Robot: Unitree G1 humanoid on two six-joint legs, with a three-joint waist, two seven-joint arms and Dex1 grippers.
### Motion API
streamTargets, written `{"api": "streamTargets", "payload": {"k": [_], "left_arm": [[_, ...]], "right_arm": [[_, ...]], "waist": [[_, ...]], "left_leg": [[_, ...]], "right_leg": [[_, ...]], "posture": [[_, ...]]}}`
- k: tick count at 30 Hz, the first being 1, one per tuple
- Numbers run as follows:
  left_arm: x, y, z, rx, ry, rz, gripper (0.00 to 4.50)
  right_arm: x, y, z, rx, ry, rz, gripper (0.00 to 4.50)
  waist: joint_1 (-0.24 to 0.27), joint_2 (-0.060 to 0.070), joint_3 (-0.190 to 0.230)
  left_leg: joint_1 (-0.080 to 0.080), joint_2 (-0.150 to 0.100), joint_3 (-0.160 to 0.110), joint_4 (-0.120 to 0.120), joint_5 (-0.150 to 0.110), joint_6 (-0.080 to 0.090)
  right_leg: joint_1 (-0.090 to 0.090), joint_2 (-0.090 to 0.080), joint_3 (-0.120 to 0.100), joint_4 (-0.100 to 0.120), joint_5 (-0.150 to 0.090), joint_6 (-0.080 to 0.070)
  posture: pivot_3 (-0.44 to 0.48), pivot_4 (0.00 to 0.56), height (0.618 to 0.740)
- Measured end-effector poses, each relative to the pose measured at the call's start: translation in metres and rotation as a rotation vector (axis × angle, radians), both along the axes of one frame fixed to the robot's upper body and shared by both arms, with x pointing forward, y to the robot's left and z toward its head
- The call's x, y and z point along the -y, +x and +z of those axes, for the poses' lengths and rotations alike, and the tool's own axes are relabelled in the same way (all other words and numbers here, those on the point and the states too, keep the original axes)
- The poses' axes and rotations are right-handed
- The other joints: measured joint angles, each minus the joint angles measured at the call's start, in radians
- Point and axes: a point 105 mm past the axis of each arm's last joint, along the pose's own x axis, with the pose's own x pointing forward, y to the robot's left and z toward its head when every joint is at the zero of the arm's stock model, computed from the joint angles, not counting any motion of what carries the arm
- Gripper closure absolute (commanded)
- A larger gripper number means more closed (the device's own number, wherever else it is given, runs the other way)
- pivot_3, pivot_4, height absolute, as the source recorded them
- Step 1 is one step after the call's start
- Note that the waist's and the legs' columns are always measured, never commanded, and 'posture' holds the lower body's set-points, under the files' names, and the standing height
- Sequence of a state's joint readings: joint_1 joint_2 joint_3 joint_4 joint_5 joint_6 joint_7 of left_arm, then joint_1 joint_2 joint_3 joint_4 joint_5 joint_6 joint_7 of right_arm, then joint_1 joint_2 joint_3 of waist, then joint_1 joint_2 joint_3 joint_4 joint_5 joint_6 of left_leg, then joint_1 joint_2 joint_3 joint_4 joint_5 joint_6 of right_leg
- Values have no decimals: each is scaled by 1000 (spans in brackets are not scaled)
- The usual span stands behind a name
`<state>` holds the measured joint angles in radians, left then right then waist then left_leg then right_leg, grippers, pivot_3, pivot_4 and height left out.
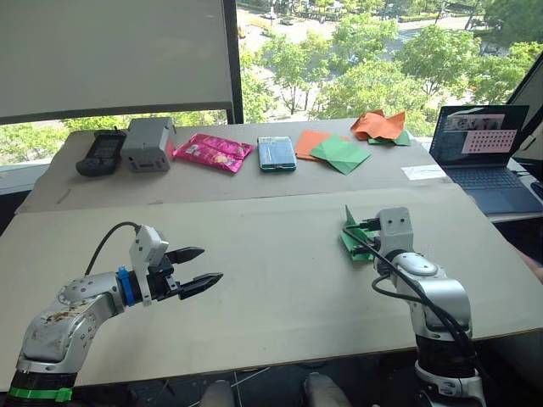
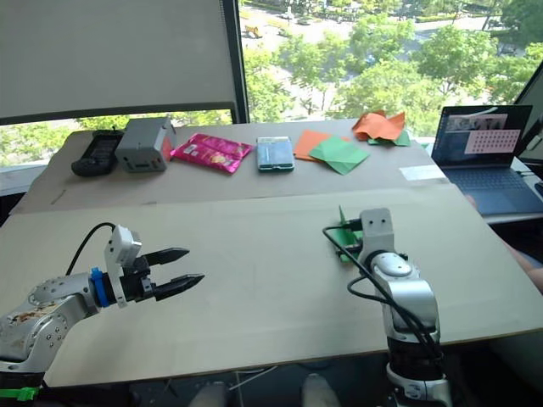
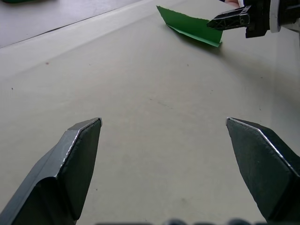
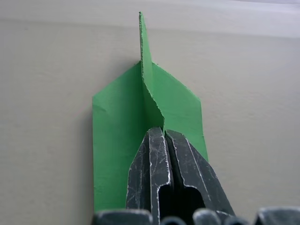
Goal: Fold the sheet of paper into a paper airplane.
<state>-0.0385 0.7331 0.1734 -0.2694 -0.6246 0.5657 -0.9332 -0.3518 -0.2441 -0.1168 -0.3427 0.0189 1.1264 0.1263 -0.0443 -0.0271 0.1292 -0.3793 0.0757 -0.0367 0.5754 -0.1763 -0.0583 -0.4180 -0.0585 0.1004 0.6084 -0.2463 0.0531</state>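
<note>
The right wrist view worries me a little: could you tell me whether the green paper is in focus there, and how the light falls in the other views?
Right wrist view: the sheet of paper is crisp, with the right gripper shut on its raised fold. Left wrist view: the open left gripper frames an evenly lit table; the paper casts a soft shadow. Left eye view: bright window, no glare on the table.
</note>
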Motion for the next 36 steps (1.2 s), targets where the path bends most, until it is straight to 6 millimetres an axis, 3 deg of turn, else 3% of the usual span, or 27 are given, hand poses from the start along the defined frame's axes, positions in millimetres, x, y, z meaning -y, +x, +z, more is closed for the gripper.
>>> {"api": "streamTargets", "payload": {"k": [6, 10, 13, 17, 20, 24, 30, 36], "left_arm": [[-1, 1, 0, 2, 0, 11, 0], [-2, 2, 4, 13, -2, 27, 0], [-7, 4, 9, 37, -14, 60, 0], [-20, 11, 19, 78, -51, 167, 0], [-30, 13, 21, 94, -51, 227, 0], [-43, 12, 18, 94, -43, 301, 0], [-47, 6, 5, 73, -30, 319, 0], [-46, 6, 5, 74, -31, 316, 0]], "right_arm": [[2, -1, 6, 15, 10, -6, 2580], [-3, 4, 53, 168, 51, 42, 1163], [-12, 0, 76, 244, 54, 147, 133], [-68, -26, 95, 338, 89, 565, 59], [-87, -46, 84, 322, 88, 750, 59], [-94, -62, 54, 249, 55, 870, 59], [-94, -63, 6, 150, 51, 895, 59], [-88, -54, -2, 162, 29, 860, 59]], "waist": [[0, 1, 0], [-1, 2, 1], [-1, 2, 0], [-2, 2, 0], [0, 1, 1], [1, 0, 2], [1, -1, 2], [3, -1, 2]], "left_leg": [[-1, 0, 0, 0, 0, 0], [-2, 0, 0, 0, 0, 1], [0, 0, 0, 0, 0, 1], [0, 0, 0, -1, 0, 2], [1, 0, 0, 0, 0, 1], [0, 0, 0, 0, -5, -7], [-1, 0, 0, 0, -5, -7], [-1, 0, 0, 0, -5, -7]], "right_leg": [[0, 0, 0, 0, 0, 0], [0, 0, 0, 1, 0, 0], [0, 0, 0, 1, 0, 0], [2, 1, 0, 1, 0, 0], [2, 0, 0, -1, 0, 0], [3, -1, 0, -8, 0, 0], [3, -1, 0, -12, 0, 0], [3, 0, 0, -11, 0, 0]], "posture": [[0, 150, 721], [0, 150, 721], [0, 150, 721], [0, 150, 721], [0, 150, 721], [0, 150, 721], [0, 150, 721], [0, 150, 721]]}}
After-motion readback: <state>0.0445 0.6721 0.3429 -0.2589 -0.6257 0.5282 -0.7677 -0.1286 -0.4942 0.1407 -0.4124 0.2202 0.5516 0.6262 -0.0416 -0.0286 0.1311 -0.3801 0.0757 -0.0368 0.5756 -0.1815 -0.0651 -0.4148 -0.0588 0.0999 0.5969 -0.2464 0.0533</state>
